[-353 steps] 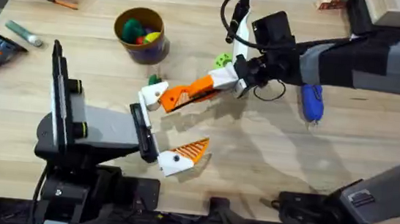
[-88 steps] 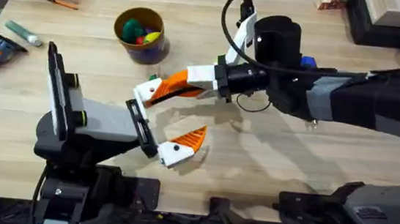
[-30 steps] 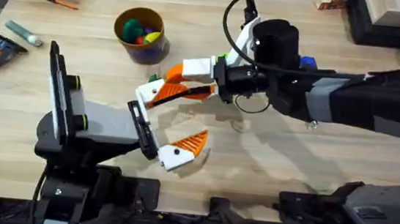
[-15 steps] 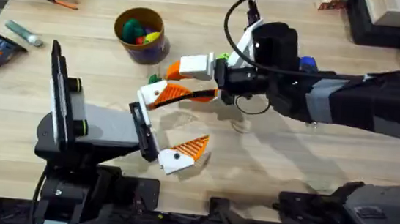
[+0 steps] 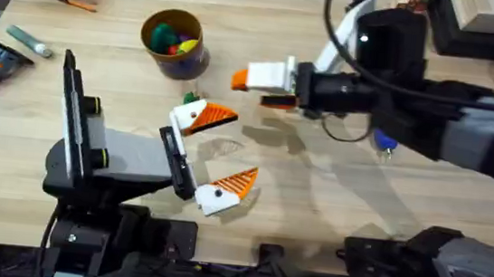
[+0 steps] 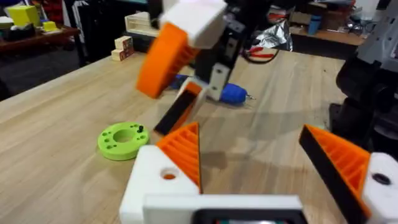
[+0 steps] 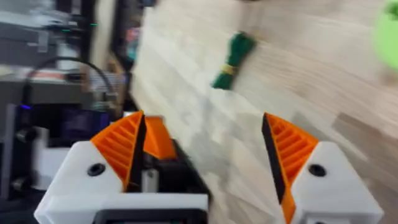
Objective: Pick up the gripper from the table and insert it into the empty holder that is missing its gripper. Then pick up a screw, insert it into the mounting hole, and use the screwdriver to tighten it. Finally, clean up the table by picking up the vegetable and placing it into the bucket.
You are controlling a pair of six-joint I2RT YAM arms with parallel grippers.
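Bucket (image 5: pixel 173 42) holding green, red, yellow toys — vegetable (image 5: pixel 190 98) half hidden; both grippers (image 5: pixel 216 150) (image 5: pixel 261 87) spread, empty.

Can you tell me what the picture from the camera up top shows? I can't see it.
The right arm's pincer, white with orange tips, hangs open over a wooden table, apart from the left arm's open pincer below it. A yellow-rimmed bucket holding colourful toys stands behind them, with a small green vegetable lying near it.
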